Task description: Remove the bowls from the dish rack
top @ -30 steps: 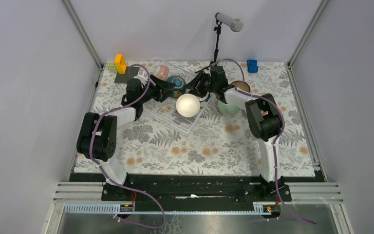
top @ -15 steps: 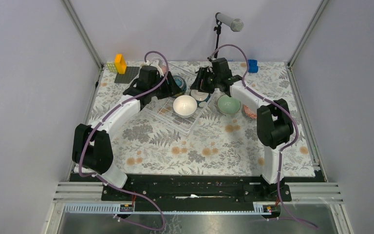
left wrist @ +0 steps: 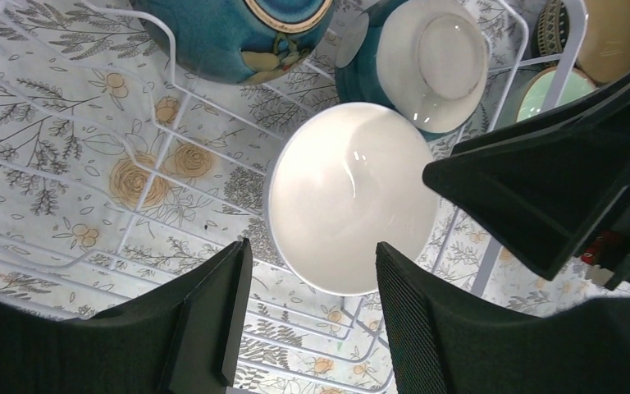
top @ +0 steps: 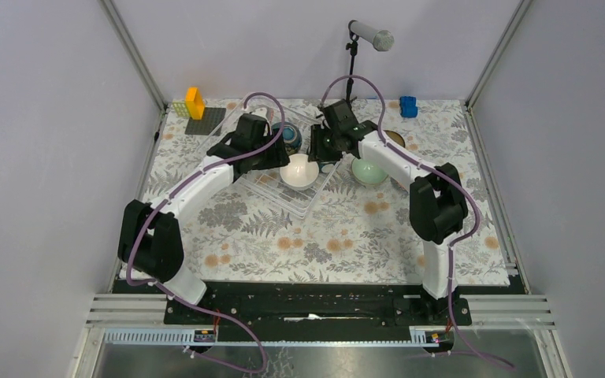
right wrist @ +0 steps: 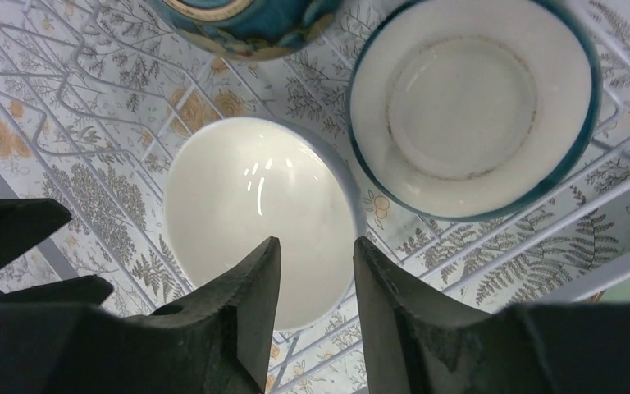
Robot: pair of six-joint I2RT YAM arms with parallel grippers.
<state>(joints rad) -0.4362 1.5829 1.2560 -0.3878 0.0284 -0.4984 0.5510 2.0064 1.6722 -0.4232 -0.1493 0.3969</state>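
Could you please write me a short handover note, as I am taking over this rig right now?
Left gripper: open, above the white bowl, holding nothing.
Right gripper: open, over the same bowl's rim, no grip seen.
In the dish rack: white bowl, blue bowl, dark teal bowl lying base up.
Done: pale green bowl and brown bowl sit on the table, right of the rack.
Left: unload the three bowls visible in the rack.

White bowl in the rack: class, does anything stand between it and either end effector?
Nothing visible does. The left end effector and the right end effector hang open above the white bowl, with only air between.
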